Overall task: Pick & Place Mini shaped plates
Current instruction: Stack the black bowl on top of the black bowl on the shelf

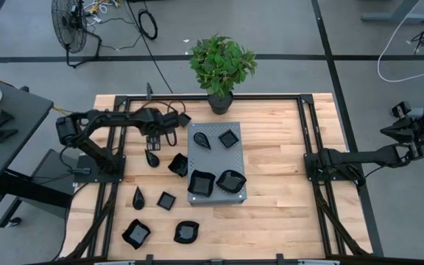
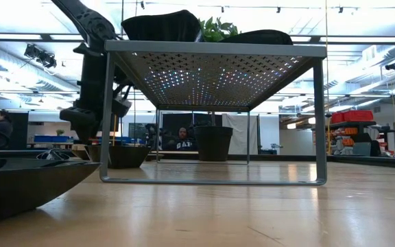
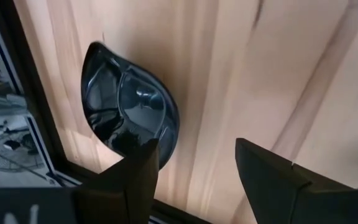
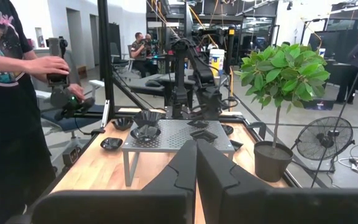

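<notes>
Plates of glossy black were spread over your pale, straight-grained wooden desk (image 1: 271, 147) and over the grey perforated metal stand (image 1: 217, 163) at its middle. Your left gripper (image 1: 154, 141) hung over the desk with its two dark fingers (image 3: 138, 171) set wide, holding nothing. Just ahead of those fingers lay a teardrop plate (image 3: 129, 102), smooth and shiny, with a pointed tip and a rounded bowl, flat on the wood and partly under one fingertip in the left wrist view; whether they touched you could not tell. From above, that teardrop plate (image 1: 152, 158) sat just below the gripper.

To the gripper's right stood the stand, its top punched with rows of small holes and carried on thin legs. Four plates sat on it: a teardrop (image 1: 201, 138), a small square (image 1: 228, 138), a larger square with raised edges (image 1: 200, 183) and a rounded wavy-edged one (image 1: 230, 180). Another wavy plate (image 1: 178, 165) leaned by the stand's left edge.

Nearer the desk's front edge lay a slim teardrop (image 1: 138, 198), a small square plate (image 1: 166, 200), a wavy square (image 1: 135, 233) and a rounded dish (image 1: 186, 232).

Your right gripper (image 4: 196, 163) waited well off the desk's right side, its fingers pressed together and empty.
</notes>
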Controlling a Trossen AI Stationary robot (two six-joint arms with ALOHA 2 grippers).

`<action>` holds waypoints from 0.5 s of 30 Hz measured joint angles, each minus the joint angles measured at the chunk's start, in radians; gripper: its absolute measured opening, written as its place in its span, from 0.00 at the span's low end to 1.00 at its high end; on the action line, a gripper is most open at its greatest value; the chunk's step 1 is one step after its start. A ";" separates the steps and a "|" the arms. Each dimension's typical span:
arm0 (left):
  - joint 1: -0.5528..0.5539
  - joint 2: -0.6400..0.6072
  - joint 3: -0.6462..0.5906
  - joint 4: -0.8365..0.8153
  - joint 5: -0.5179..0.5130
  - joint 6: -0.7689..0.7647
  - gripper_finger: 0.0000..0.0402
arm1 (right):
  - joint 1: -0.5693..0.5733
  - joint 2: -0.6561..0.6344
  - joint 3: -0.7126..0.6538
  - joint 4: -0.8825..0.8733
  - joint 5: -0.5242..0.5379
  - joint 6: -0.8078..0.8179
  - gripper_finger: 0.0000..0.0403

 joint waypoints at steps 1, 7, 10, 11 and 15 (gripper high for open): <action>0.007 0.000 0.000 -0.001 0.000 -0.001 0.54 | 0.000 0.000 0.000 0.000 0.000 0.000 0.04; 0.032 0.000 -0.001 0.003 0.012 -0.014 0.54 | 0.000 0.000 0.000 0.000 0.000 0.000 0.04; 0.034 0.000 -0.029 0.033 0.021 -0.019 0.54 | 0.000 0.000 0.000 0.000 0.000 0.000 0.04; 0.034 0.000 -0.043 0.042 0.019 -0.019 0.54 | 0.000 0.000 0.000 0.000 0.000 0.000 0.04; 0.034 0.000 -0.079 0.074 -0.007 -0.022 0.54 | 0.000 0.000 0.000 0.000 0.000 0.000 0.04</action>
